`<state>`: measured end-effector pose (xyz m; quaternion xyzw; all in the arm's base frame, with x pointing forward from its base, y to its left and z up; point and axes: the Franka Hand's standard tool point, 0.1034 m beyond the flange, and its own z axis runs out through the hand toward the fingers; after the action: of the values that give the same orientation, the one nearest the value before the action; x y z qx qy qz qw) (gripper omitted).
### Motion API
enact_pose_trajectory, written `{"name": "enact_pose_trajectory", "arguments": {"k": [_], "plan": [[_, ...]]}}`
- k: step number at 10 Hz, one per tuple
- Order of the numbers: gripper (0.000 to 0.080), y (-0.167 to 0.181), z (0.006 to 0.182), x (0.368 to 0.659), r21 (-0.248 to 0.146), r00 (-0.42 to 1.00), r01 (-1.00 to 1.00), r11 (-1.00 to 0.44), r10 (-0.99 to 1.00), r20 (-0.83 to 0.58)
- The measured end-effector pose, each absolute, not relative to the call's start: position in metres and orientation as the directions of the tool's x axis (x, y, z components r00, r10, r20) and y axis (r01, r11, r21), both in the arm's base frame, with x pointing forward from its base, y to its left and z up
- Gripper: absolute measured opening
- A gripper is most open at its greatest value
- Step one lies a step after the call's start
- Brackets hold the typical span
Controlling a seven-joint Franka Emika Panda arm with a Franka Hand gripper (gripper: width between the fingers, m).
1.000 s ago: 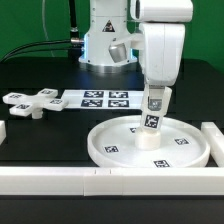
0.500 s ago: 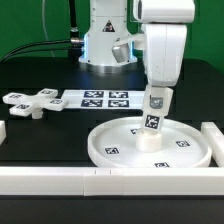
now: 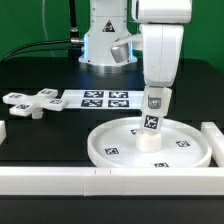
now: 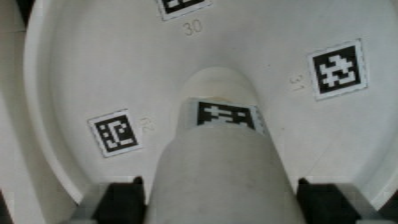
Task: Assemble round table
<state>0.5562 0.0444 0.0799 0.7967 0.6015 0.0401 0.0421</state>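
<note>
The large rimmed round disc (image 3: 150, 145) lies flat on the table at the front right of the exterior view. The short thick cylinder post (image 3: 151, 128) stands on the disc's centre, tilted a little. My gripper (image 3: 155, 100) is shut on the post's upper end. In the wrist view the post (image 4: 221, 150) runs down between my two black fingertips (image 4: 119, 198) onto the disc (image 4: 107, 70), whose tags surround it. The small cross-shaped foot (image 3: 30, 102) lies apart on the table at the exterior view's left.
The marker board (image 3: 99, 99) lies flat behind the disc. Long white border bars run along the front edge (image 3: 60, 180) and the right side (image 3: 213, 135). The robot base (image 3: 105, 40) stands at the back.
</note>
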Motion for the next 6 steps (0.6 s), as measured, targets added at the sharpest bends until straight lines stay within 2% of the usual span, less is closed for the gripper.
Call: {"name": "enact_pose_trajectory", "arguments": {"k": [2,6], "plan": [[0.041,0.042,0.0794,0.5535,0.061,0.545,0.836,-0.545,0.838,0.016],[0.041,0.0424,0.0795,0.5539,0.05,0.741,0.669,-0.742,0.671,0.027]]}}
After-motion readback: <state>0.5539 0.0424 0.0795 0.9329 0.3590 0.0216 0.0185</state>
